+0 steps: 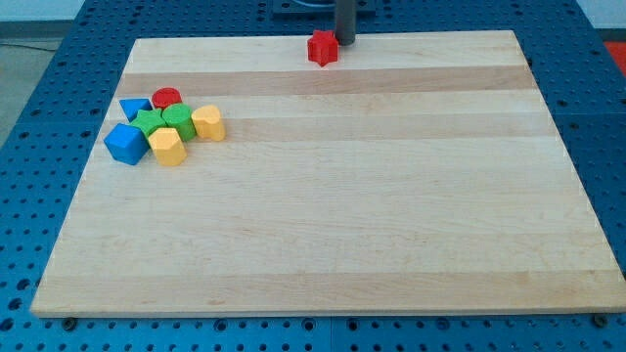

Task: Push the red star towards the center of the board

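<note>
Pale wooden board [342, 244] on blue perforated table [39, 117]

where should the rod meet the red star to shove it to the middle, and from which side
Contact the red star on its face toward the view's top, since it sits at the top edge of the board and the centre lies below it. My tip is beside its right side, so it should probably shift up and left behind the star first, then push downward.

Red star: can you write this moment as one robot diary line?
my tip: touching red star's right | star: board's top edge | push: not yet at center
</note>
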